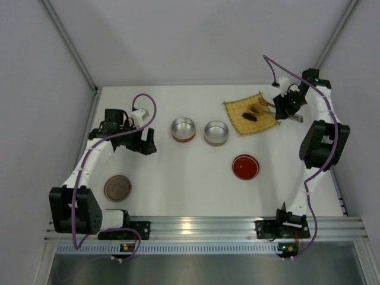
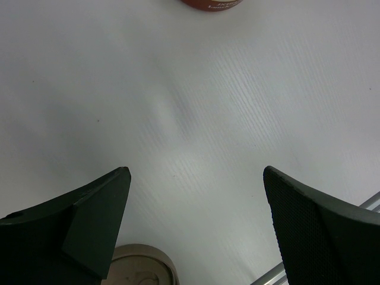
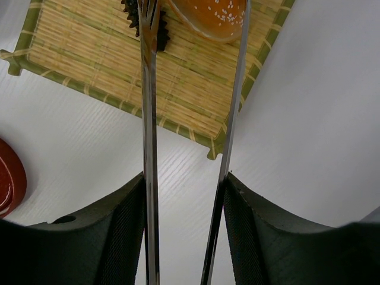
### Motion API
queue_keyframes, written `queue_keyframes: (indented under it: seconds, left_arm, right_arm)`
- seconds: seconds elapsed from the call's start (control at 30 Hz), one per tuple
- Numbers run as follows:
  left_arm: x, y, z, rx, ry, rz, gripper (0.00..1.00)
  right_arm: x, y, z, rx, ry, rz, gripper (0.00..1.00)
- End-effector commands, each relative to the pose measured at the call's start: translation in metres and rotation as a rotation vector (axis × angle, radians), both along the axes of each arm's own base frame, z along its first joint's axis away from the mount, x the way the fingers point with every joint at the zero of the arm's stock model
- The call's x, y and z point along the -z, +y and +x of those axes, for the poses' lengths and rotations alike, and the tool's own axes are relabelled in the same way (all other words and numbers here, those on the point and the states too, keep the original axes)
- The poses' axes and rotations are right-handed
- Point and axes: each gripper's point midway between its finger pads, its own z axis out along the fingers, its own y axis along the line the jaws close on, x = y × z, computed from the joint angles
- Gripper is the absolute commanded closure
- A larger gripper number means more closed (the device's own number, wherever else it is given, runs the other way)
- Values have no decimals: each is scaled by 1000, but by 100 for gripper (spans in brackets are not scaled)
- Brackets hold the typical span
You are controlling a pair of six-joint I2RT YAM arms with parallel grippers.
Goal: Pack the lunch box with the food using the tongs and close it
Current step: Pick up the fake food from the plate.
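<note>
Right claw [image 3: 185,184]: closed part-way on the tongs [image 3: 148,136]; one pad is pressed against the outside of each arm.
Tongs: both arms are run out from the claw toward 12 o'clock in the right wrist view, over the mat [image 3: 89,59].
Orange bun [image 3: 211,18]: seen at 12 o'clock from the right claw, between the two tong arms and close against the right one.
Dark piece [image 3: 163,38]: seen on the mat at 11 o'clock, partly covered by the forked tip of the left arm.
Mat, top view: placed at 8 o'clock from the right claw [image 1: 289,104].
Left claw [image 2: 196,172]: held wide, with nothing between the fingers, above bare table [image 2: 237,107].
Left tin [image 1: 183,127], right tin [image 1: 216,132]: found at 3 o'clock from the left claw, well apart from the mat.
Tan lid [image 1: 117,187]: found at 7 o'clock from the left claw.
Red lid [image 1: 245,167]: found at 5 o'clock from the right tin.
</note>
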Motion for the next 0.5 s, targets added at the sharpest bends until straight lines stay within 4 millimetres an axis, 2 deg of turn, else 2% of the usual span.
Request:
queue_keyframes:
  seconds: [0.0, 0.2, 0.47]
  left_arm:
    - [-18, -3, 14, 9, -65, -24, 2]
    - [-17, -2, 13, 8, -64, -18, 2]
    - [-16, -1, 13, 2, -62, -12, 2]
  right_arm:
    - [-6, 3, 13, -43, -51, -18, 50]
    - [3, -8, 18, -16, -43, -65, 46]
    - [-5, -1, 13, -35, -49, -38, 61]
